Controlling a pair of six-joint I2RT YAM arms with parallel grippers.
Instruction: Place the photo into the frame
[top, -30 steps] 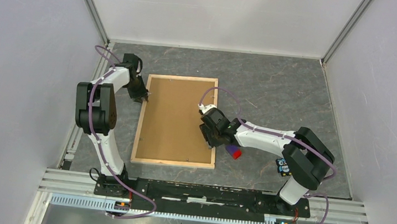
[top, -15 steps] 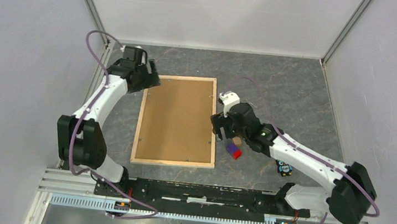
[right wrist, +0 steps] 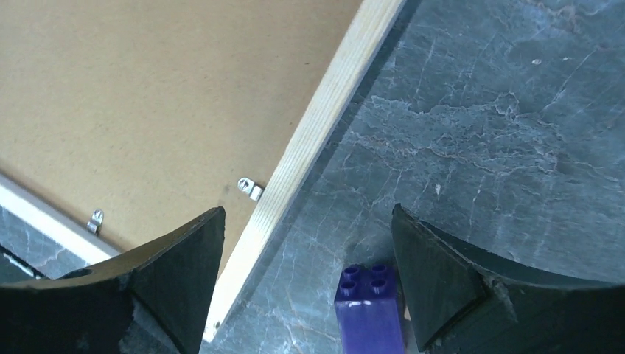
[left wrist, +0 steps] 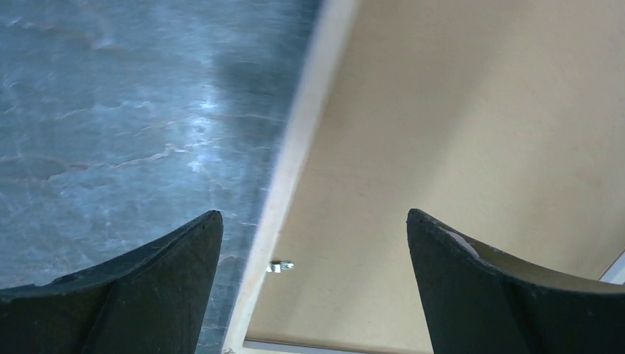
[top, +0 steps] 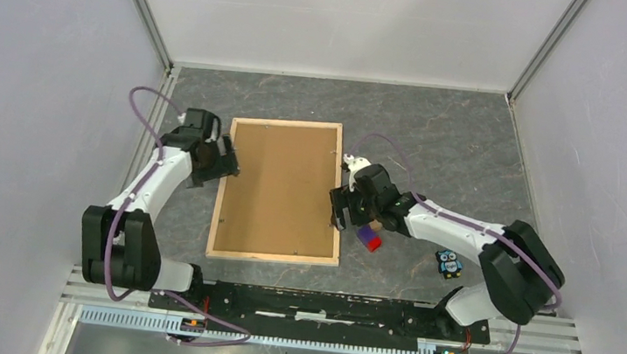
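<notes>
The frame [top: 273, 255] lies flat with its back up, a plain brown backing board [top: 281, 187] filling it. The photo is hidden. My left gripper [top: 225, 161] hovers open over the frame's left slat [left wrist: 298, 147], one finger above the table and the other above the board [left wrist: 457, 110]; its jaws [left wrist: 313, 214] hold nothing. My right gripper [top: 339, 215] hovers open over the frame's right slat [right wrist: 332, 110]. Its jaws [right wrist: 306, 209] are empty.
Small metal clips [left wrist: 280, 266] [right wrist: 249, 188] sit along the frame's inner edge. A purple brick [right wrist: 368, 310] with a red one beside it [top: 368, 236] lies just right of the frame, under my right gripper. An owl toy [top: 449, 263] lies further right. Walls enclose the table.
Both grippers have opened wide. The left gripper swung to the frame's far-left corner, then back down the left slat. The right gripper lifted off the board's right edge and hovers there.
</notes>
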